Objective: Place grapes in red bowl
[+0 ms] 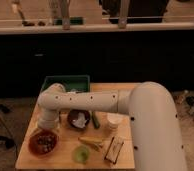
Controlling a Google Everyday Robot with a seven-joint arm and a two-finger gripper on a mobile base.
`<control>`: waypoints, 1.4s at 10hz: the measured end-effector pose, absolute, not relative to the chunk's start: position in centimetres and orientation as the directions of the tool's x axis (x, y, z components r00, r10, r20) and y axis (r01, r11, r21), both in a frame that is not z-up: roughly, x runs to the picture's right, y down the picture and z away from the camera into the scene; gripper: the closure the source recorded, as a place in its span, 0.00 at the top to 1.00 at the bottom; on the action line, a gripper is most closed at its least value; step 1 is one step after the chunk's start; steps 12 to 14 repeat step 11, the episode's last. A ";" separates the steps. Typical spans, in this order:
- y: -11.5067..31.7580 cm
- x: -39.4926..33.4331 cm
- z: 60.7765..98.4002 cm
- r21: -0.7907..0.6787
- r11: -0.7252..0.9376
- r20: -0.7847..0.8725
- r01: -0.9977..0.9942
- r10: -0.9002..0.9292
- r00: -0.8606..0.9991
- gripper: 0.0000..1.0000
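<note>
The red bowl [42, 143] sits at the front left of the wooden table [65, 155], with a dark cluster that looks like grapes [44, 142] inside it. My white arm reaches from the right across the table and bends down at the left. My gripper [46, 128] hangs just above the far rim of the red bowl, mostly hidden behind the arm's wrist.
A green tray [65, 82] stands at the back of the table. A dark bowl [79, 120] with something white, a green cucumber-like item [96, 120], a white cup [113, 121], a banana [91, 143], a green cup [81, 154] and a clear box with dark edges [113, 149] lie to the right.
</note>
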State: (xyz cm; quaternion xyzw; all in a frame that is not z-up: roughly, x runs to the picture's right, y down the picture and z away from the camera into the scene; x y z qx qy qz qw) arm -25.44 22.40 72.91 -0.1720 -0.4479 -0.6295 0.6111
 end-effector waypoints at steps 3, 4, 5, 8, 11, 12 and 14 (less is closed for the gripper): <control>20.1 -23.8 72.1 0.318 0.170 0.741 0.933 -0.658 -0.132 0.80; 19.7 -23.5 72.1 0.303 0.177 0.735 0.936 -0.669 -0.111 0.80; 19.2 -23.2 72.1 0.290 0.185 0.729 0.939 -0.679 -0.092 0.80; 17.2 -21.8 72.8 0.250 0.211 0.711 0.945 -0.703 -0.031 0.80; 15.1 -20.1 73.6 0.217 0.240 0.698 0.946 -0.716 0.021 0.80; 15.1 -20.1 73.6 0.217 0.240 0.698 0.946 -0.716 0.021 0.80; 15.1 -20.1 73.6 0.217 0.240 0.698 0.946 -0.716 0.021 0.80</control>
